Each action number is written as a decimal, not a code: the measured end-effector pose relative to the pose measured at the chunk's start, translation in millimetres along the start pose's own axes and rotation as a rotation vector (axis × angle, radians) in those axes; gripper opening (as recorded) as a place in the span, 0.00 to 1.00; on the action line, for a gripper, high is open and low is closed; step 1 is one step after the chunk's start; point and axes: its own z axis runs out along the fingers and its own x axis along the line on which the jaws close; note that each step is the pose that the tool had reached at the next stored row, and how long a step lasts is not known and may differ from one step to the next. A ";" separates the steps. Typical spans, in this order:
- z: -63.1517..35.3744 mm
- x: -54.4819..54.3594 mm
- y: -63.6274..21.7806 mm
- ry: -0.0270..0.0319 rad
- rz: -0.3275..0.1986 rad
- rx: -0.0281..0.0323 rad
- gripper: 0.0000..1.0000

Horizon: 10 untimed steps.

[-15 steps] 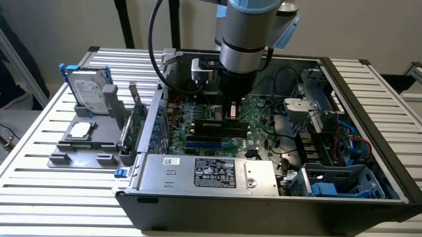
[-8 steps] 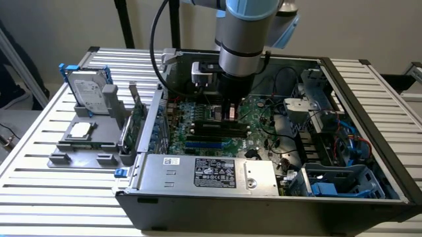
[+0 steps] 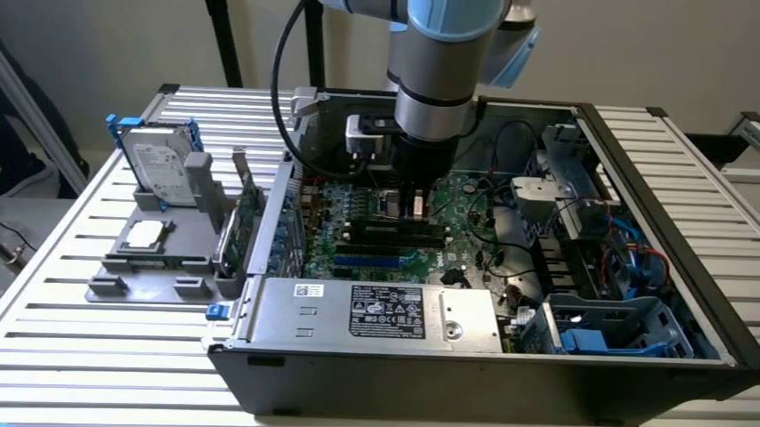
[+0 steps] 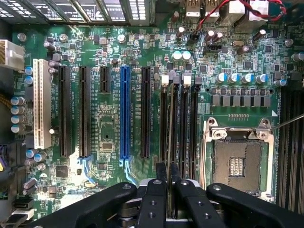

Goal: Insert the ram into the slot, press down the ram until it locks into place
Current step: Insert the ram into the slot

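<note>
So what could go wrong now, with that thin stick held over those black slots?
1. The pincer grips the memory stick edge-on above four look-alike black slots packed side by side; if it is slightly off, it might land between them or in the wrong one.
2. The open processor socket sits right beside them, so a slip could perhaps scrape its bare contacts.

Power-supply label (image 3: 389,313) print seemingly illegible
</note>
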 end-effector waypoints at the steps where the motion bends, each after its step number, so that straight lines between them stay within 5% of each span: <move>1: 0.0 0.0 -0.3 0.0004 -0.001 -0.0006 0.14; 10: -0.1 0.2 -1.3 0.0021 -0.033 -0.0044 0.14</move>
